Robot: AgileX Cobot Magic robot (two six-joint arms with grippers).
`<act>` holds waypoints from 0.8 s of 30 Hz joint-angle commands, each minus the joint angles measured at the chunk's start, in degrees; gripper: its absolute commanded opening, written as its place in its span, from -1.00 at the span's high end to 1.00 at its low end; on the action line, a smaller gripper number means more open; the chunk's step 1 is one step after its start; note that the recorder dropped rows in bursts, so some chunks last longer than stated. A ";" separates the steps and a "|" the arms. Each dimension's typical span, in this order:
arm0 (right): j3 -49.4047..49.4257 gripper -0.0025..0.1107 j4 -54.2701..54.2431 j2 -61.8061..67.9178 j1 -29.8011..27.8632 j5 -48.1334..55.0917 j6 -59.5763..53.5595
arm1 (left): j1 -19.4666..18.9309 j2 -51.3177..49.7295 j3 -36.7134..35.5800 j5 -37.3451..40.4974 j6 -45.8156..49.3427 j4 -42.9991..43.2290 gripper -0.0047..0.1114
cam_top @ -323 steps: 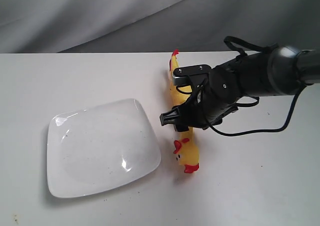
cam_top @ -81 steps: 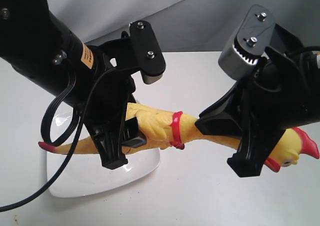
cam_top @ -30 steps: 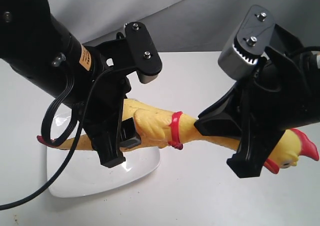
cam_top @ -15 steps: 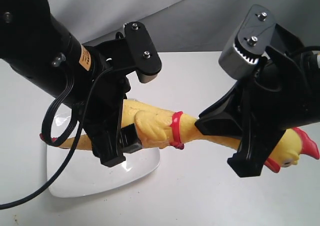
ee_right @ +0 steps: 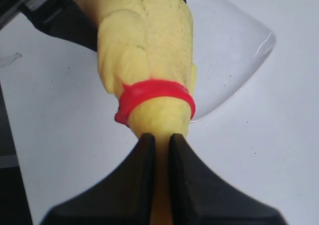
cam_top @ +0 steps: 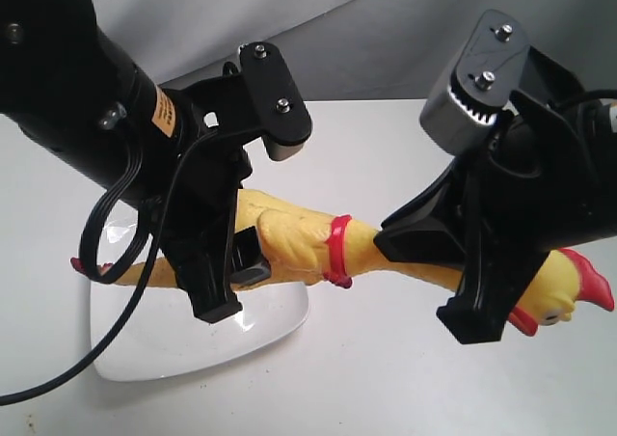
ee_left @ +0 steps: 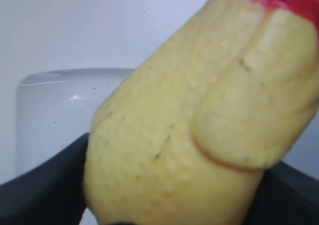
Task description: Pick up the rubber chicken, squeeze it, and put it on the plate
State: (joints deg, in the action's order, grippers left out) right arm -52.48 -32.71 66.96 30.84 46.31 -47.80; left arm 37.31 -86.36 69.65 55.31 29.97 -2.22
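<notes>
The yellow rubber chicken (cam_top: 299,248) hangs level in the air, held at two places. My left gripper (cam_top: 234,284) is shut on its thick body (ee_left: 189,135), whose sides press against both black fingers (ee_left: 45,185). My right gripper (ee_right: 161,138) is shut on the thin neck, just past the red neck band (ee_right: 154,93). The head with red comb and beak (cam_top: 564,291) sticks out beyond the right gripper (cam_top: 429,282). The red feet (cam_top: 85,265) show to the left of the left arm. The glossy white plate (cam_top: 145,344) lies on the table below the chicken's tail end.
The white table (cam_top: 386,378) stretches in front of and to the right of the plate. Grey cloth (cam_top: 366,31) forms the backdrop. A black cable (cam_top: 106,233) loops off the left arm over the plate.
About eleven seconds ago the chicken lay on the table with only the right gripper on it; now both grippers hold it aloft. In the last second its body bulged and then relaxed slightly in the left jaws.
</notes>
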 commanded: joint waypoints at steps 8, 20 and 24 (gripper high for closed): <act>-0.03 0.96 -0.92 -0.80 -0.01 -0.70 -0.28 | -0.08 0.25 -0.11 1.19 -6.33 3.02 -0.87; -0.03 0.96 -0.78 -0.54 -0.01 -7.68 0.22 | -0.08 12.05 0.01 4.52 -14.70 16.19 -0.87; -0.03 0.96 -2.28 2.27 -0.01 -11.45 0.22 | -0.08 20.82 0.01 4.92 -17.76 16.19 -0.87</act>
State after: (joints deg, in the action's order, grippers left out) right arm -52.48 -33.00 67.72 30.84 38.49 -47.68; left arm 37.31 -71.27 69.57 59.62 15.32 13.55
